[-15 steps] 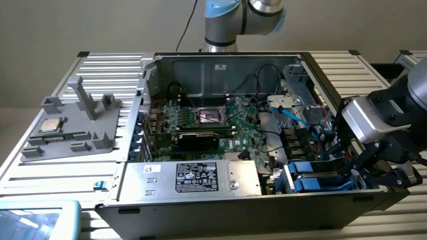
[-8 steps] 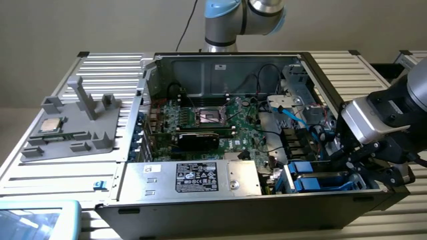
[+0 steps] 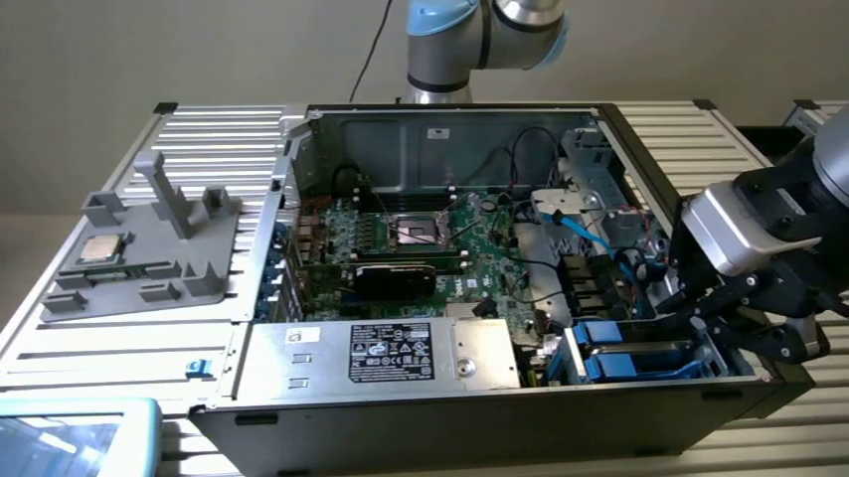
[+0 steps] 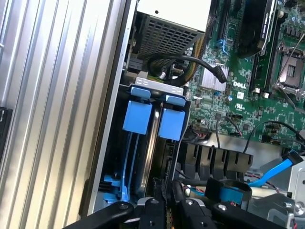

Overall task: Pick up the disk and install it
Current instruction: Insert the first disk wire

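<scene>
**Exterior view.** Open computer case [image 3: 398, 111] lies on the ribbed table [image 3: 119, 353]. The drive bay [image 3: 574, 360] is in the case's corner at the exterior view's lower right, beside the power supply [image 3: 385, 353]. Blue carrier frames [image 3: 634, 360] stand on edge in the bay. The gripper [image 3: 701, 320] reaches in over the bay's end farthest from the power supply, low and close to the frames.

**Wrist view.** Two blue-tabbed carriers sit side by side in the bay. One is against the case's side wall. The other, on the motherboard [image 4: 238, 95] side, I take to be the disk [image 4: 171, 125], since it lines up with the gripper [image 4: 167, 200]. It looks well down in its slot. The claw is drawn nearly closed at the disk's near end. I cannot tell whether it pinches the carrier or only bears against it.

**Step in hand (my reading).** Seating the disk in the bay.
- Keep the carrier square to its rails and push straight along the slot. A tilt would bind it against the neighbouring carrier [image 4: 138, 117].
- Watch the black cable loop [image 4: 190, 61] at the bay's far end.
- Watch the blue data cable [image 4: 281, 168] beside the wrist. Either could snag.
</scene>
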